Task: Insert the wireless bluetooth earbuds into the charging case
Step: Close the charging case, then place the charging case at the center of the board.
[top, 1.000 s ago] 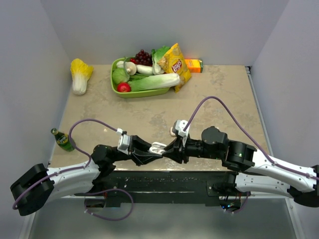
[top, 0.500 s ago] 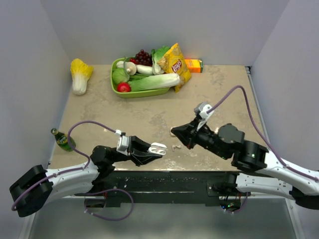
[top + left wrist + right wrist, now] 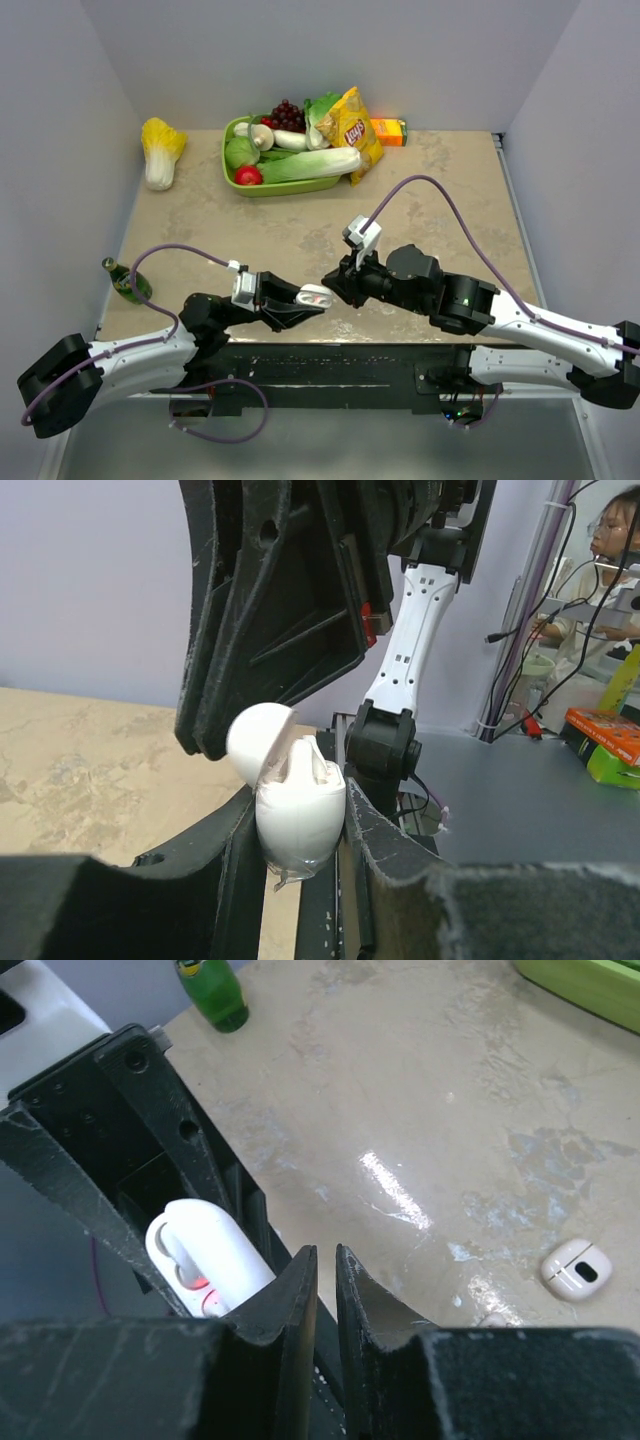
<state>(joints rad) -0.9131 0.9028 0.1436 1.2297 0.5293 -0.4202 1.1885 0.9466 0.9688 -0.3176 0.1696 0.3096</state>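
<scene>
The left pincer (image 3: 304,299) was clamped fully onto the charging case (image 3: 300,815), holding it off the table (image 3: 450,200) at the near edge, between the two arms. The case's lid stood tilted back. White earbud shapes (image 3: 303,765) showed in its open mouth. How many of the wireless bluetooth earbuds were seated could not be determined.

The right pincer (image 3: 326,1255) had its jaws drawn almost together, with only a thin slit between them. Nothing was visible in that slit, and the tips held no earbud. The tips stood just beside the case, on its lid side.

Changes noted: half a second earlier the right arm was drawn off to the right, its pincer high over the table, well apart from the case. It had since swung back left to the case, close to where it stood a second before. A tiny white piece then lay on the table in front of the case. That spot was now covered by the right arm in the overhead view. The left arm and its grip had not altered.

In the right wrist view a small white oval piece (image 3: 575,1268) with a dark slot lay on the table beyond the pincer, its identity uncertain. The green bottle (image 3: 127,282) remained at the left edge.
</scene>
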